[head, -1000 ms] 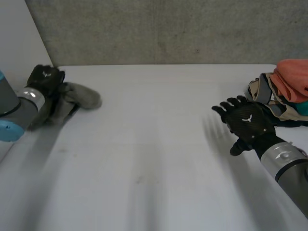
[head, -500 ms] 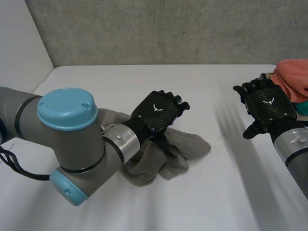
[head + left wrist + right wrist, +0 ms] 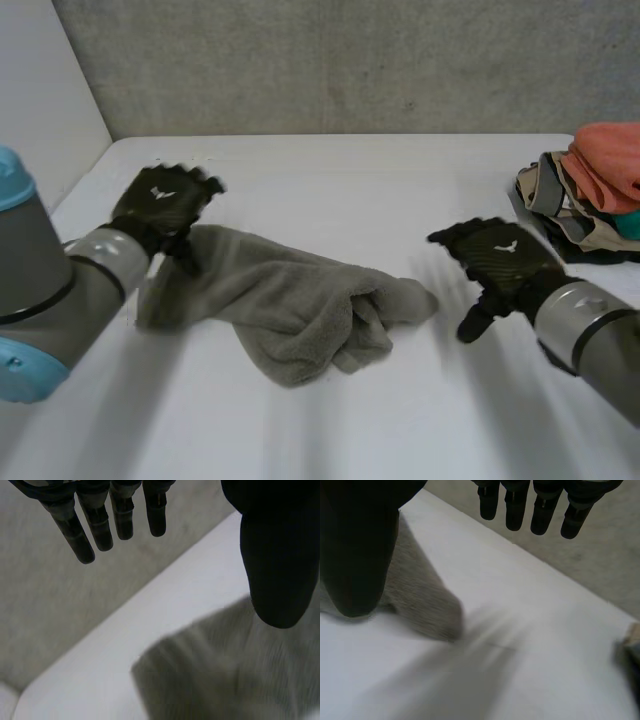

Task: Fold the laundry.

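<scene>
A grey-green towel [image 3: 285, 305] lies crumpled across the middle of the white table [image 3: 330, 180]. My left hand [image 3: 163, 200] hovers over the towel's left end, fingers straight and apart, holding nothing. From the left wrist, the towel [image 3: 235, 675] lies under the thumb [image 3: 277, 565] with the fingers [image 3: 95, 525] clear of it. My right hand [image 3: 497, 258] is open just right of the towel's right tip, a small gap between them. Seen from the right wrist, the towel's tip [image 3: 420, 602] lies below the thumb [image 3: 360, 545].
A pile of laundry [image 3: 590, 195] sits at the table's far right edge, with an orange piece [image 3: 610, 160] on top of beige and teal cloth. A grey wall [image 3: 330, 60] runs behind the table. A pale panel [image 3: 40, 90] stands at the left.
My left hand let go of the towel and drew back to its left end; the towel now lies spread wider. My right hand moved slightly left toward the towel's right tip.
</scene>
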